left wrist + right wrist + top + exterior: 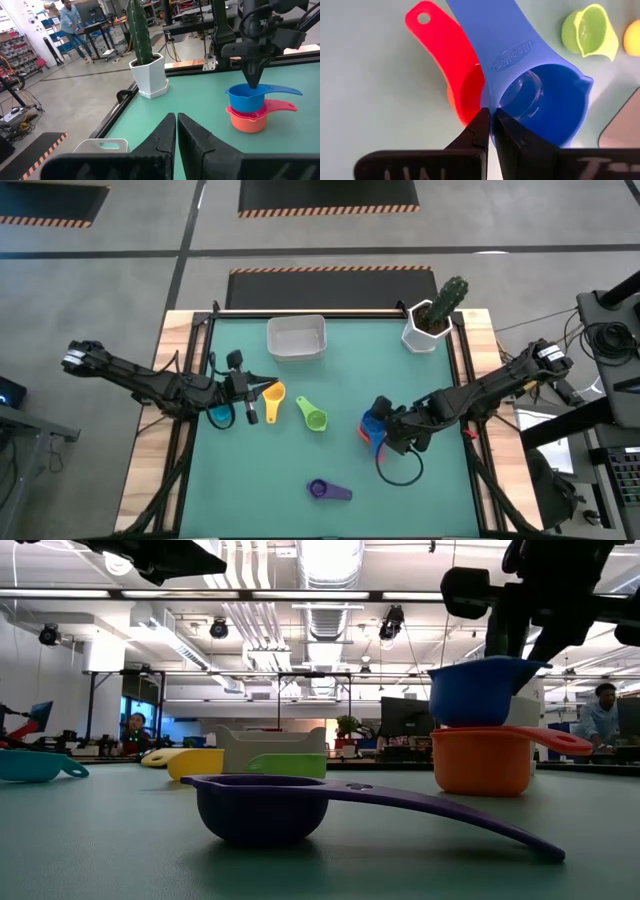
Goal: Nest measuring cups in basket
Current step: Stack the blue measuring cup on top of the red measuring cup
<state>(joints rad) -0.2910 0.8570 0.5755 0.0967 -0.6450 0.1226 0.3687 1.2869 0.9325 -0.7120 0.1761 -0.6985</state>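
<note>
The blue measuring cup [540,100] sits over the red cup [465,90] right of the table's middle, and my right gripper [489,116] is shut on it. In the high view my left gripper [258,388] is shut at the table's left, beside the yellow cup [273,402] and the teal cup [220,416]. The green cup [314,418] lies near the middle. The purple cup [328,491] is near the front edge. The white basket [296,338] stands at the far side, with nothing showing in it. My right gripper pinches the blue cup's rim [492,102] right beside the root of its handle, one finger inside the bowl and one outside. It comes from above, pointing down. The cup hangs about level over the red cup [482,760]; whether their bowls touch, I cannot tell.
A white faceted pot with a green cactus [432,322] stands at the far right corner. A black cable loop [400,470] on my right gripper is held above the mat. Open green mat lies between the cups and the basket.
</note>
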